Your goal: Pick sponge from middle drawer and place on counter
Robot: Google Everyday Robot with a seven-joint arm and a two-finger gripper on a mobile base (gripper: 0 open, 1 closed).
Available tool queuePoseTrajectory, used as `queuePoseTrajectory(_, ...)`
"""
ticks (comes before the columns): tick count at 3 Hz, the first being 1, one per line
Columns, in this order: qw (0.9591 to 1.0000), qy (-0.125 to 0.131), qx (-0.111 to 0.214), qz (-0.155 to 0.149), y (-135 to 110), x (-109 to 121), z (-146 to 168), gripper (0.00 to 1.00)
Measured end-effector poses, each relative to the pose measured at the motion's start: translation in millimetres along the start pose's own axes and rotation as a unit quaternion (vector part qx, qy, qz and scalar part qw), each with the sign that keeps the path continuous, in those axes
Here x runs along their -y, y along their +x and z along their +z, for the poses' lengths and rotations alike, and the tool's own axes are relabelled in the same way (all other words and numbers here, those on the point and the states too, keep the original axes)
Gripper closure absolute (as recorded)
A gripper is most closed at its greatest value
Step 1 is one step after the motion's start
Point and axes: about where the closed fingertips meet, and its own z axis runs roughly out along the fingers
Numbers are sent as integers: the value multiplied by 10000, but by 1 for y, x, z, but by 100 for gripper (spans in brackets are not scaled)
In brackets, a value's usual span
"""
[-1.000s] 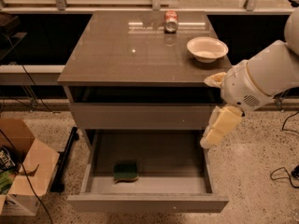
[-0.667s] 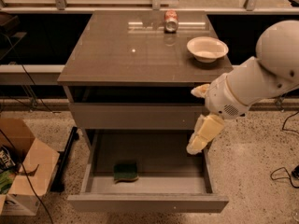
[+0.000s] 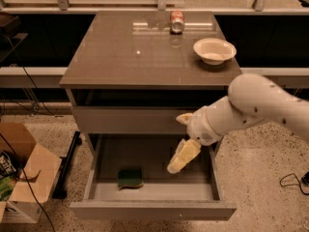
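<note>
I am holding the gripper [image 3: 182,157] over the open middle drawer [image 3: 153,210], in the right half of it as the view shows, with the tip pointing down and toward the sponge. From this side I cannot tell how wide it is standing, only that it is carrying nothing. It seems to be hanging above the drawer floor and not resting on it, I think because the approach is not yet completed. The sponge [image 3: 130,177] is lying flat on the grey floor in the front left part of the drawer, green face up, apart from the gripper. So I am judging that the next move is asking for a shift across and then a descent. The arm [image 3: 260,105] is reaching in from the right side of the view and crossing the closed drawer front [image 3: 130,120] above, so it is not covering the sponge. On the table [image 3: 120,57], a white bowl [image 3: 214,50] and a can [image 3: 177,21] are sitting at the right and the back. This is leaving bare surface nearer the front and left, where I expect the sponge can go.
</note>
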Motion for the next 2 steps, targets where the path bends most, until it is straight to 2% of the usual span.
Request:
queuePoseTrajectory(1, 9993, 11, 339, 169, 15, 6, 54, 0)
queuePoseTrajectory(2, 9993, 11, 339, 169, 15, 6, 54, 0)
